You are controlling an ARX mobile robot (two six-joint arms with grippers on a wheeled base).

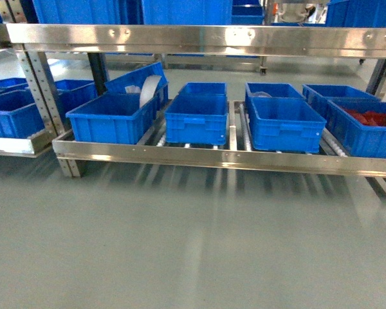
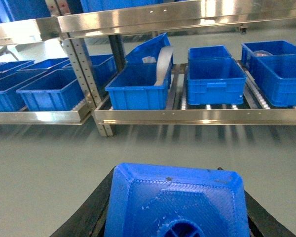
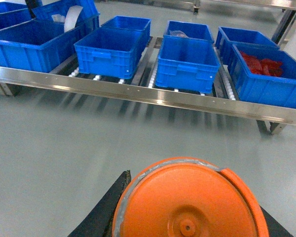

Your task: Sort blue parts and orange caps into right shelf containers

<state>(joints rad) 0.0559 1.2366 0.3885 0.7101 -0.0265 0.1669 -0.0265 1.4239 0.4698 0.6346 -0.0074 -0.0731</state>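
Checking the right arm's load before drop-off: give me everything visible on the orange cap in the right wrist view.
The orange cap fills the bottom centre of the right wrist view, close to the camera. It looks like smooth moulded plastic, round, with a raised rim, a flat face and a small central nub. A pale film or tape edge runs along its upper rim. The dark jaws flank it on both sides, apparently gripping it. It hangs over bare grey floor, short of the shelf's front rail. Its side is hidden.

— What sort of place is this?
— A factory floor or warehouse, I'd say. Stainless-steel flow racks [image 1: 206, 158] with white rollers [image 3: 227, 88] carry rows of blue plastic crates [image 1: 196, 119], one filled with red parts [image 3: 259, 64].
— And underfoot?
— Smooth grey industrial flooring [image 1: 180, 244].
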